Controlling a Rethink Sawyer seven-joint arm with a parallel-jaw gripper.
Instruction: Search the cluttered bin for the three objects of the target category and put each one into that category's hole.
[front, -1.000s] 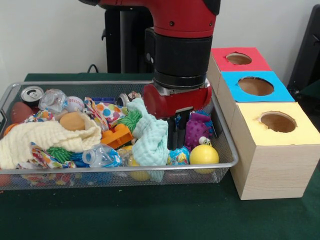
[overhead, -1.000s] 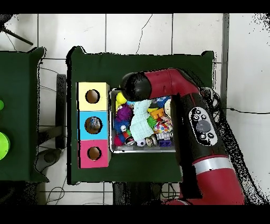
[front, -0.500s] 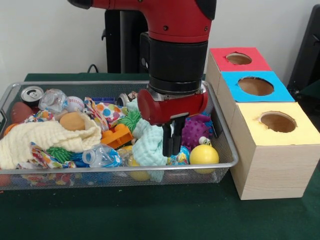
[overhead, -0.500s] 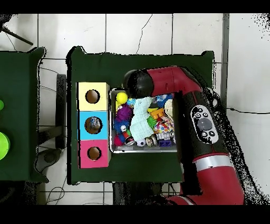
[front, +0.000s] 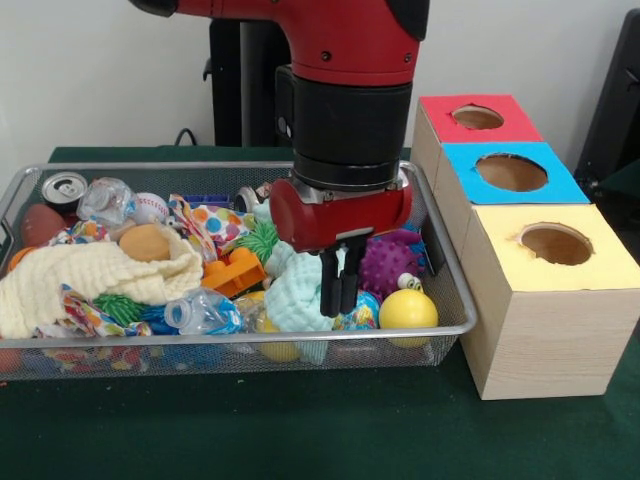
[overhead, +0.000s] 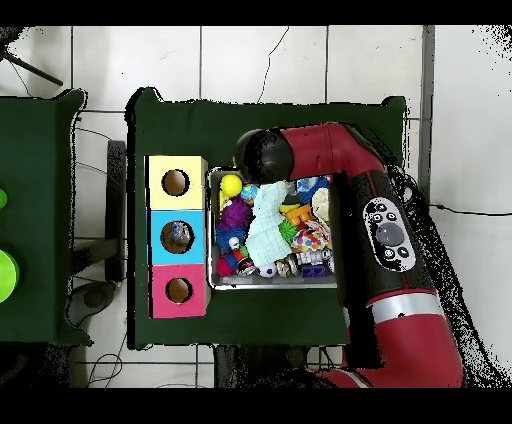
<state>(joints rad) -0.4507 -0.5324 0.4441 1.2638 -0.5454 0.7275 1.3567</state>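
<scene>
The robot's black tool (front: 336, 290), fingers nearly closed, pinches the crumpled mint-green cloth (front: 296, 296) in the wire mesh bin (front: 452, 300), probably to uncover toys beneath.

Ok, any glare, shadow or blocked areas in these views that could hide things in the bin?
Front view: even light, no strong glare; the arm's wrist and gripper block part of the mint cloth and the bin behind. Overhead view: the arm covers the bin's upper edge, and the items are small, but the main ones can be told apart.
</scene>
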